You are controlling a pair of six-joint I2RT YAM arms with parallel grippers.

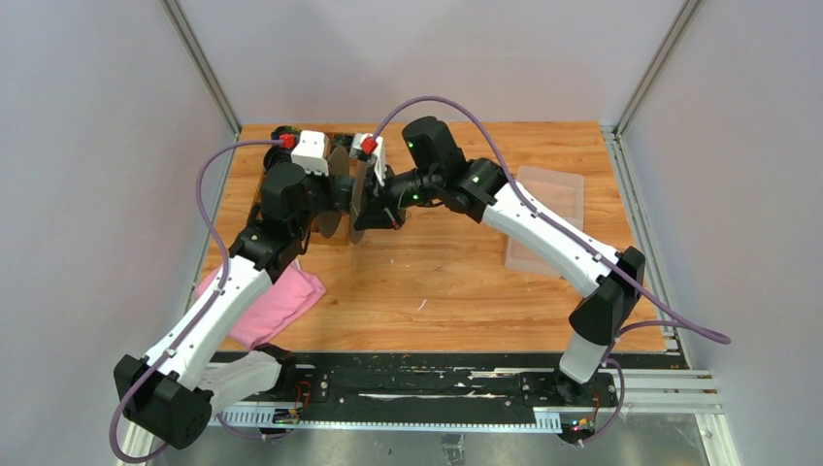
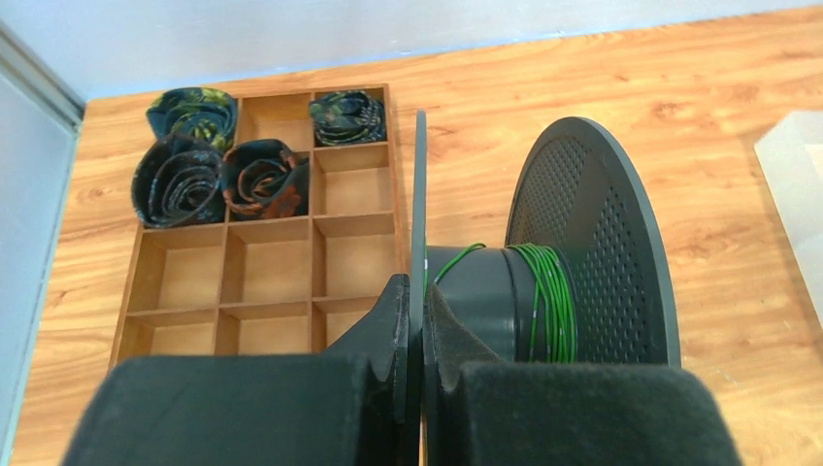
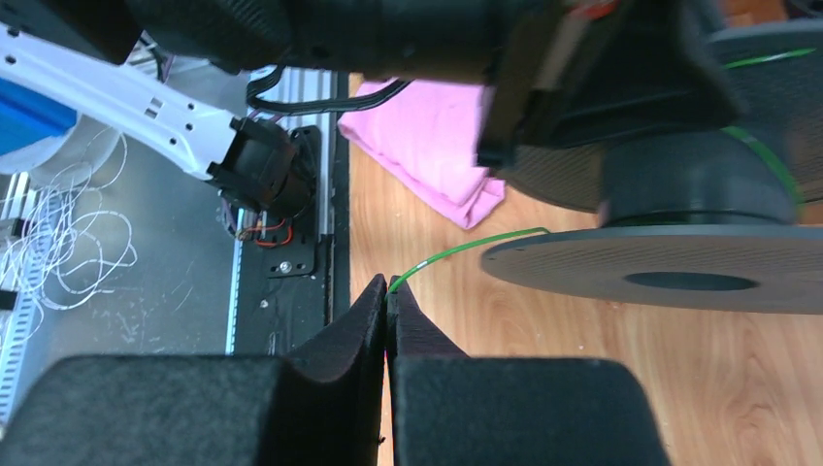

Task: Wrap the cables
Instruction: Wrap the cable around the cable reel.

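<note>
A black spool (image 2: 485,296) stands on edge, with thin green wire (image 2: 548,301) wound round its hub beside the far perforated flange (image 2: 602,243). My left gripper (image 2: 418,296) is shut on the spool's thin near flange (image 2: 420,184). In the right wrist view the spool (image 3: 679,267) is at the upper right and a loose green wire end (image 3: 471,246) runs from it down into my right gripper (image 3: 388,291), which is shut on it. In the top view both grippers meet at the spool (image 1: 355,189) at the back left of the table.
A wooden compartment tray (image 2: 243,262) holding rolled dark ties (image 2: 184,180) lies behind the spool. A pink cloth (image 1: 277,301) lies at the front left. A clear plastic container (image 1: 545,218) sits on the right. White thread lies tangled off the table (image 3: 68,233).
</note>
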